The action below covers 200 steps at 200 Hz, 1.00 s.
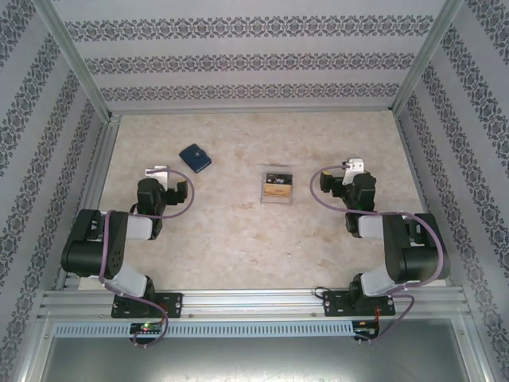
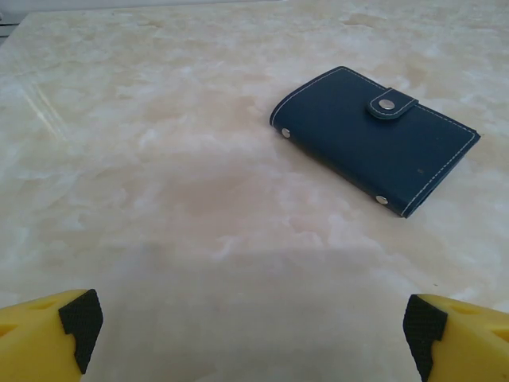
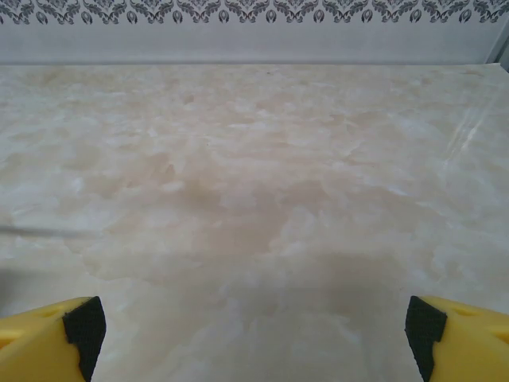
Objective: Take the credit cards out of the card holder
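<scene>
**Item: card holder** (image 2: 374,139). Dark navy and folded shut, with its tab snapped down over one long edge. It lies flat on the marble table (image 1: 231,239), in the far left part. Two credit cards are in view in the clear plastic box; the closed cover hides any others from you.

**Bearing.** From your left gripper (image 2: 254,322) the holder sits ahead and off to the right, near but not touching. Its long axis runs slantwise across your line of approach, and the left end lies farther from you than the right.

**Tools.** Both grippers stand fully spread and hold nothing. The right gripper (image 3: 254,322) faces bare marble.

**Nearer arm.** The left, plainly. The right is well apart from the holder, with the clear plastic box (image 1: 277,185) lying between them.

**Note.** You will likely need to swing the left gripper rightward and turn the wrist to square its fingers across the slanted holder.
</scene>
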Motion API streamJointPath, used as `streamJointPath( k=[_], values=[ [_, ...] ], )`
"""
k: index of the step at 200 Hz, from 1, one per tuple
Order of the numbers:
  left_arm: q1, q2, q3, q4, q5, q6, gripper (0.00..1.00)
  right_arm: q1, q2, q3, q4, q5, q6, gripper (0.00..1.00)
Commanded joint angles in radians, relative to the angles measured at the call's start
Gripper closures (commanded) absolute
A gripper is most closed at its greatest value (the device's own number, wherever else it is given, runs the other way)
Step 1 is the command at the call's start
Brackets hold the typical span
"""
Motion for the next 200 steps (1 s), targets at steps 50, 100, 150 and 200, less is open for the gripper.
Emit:
streamJointPath(
  k=[50, 100, 150, 200],
  values=[
    [0.018, 0.001, 0.020, 0.022, 0.024, 0.004, 0.01, -0.013, 0.000, 0.003, 0.020, -0.021, -0.001, 0.02],
    [0.018, 0.001, 0.020, 0.022, 0.024, 0.004, 0.01, -0.013, 0.000, 0.003, 0.020, -0.021, -0.001, 0.02],
    [0.020, 0.001, 0.021, 0.019, 0.026, 0.003, 0.01, -0.013, -0.001, 0.003, 0.020, -0.021, -0.001, 0.02],
    [0.023, -0.039, 0.066, -0.086, 0.009, -0.005, 0.01, -0.013, -0.001, 0.003, 0.018, -0.020, 0.000, 0.02]
  ],
)
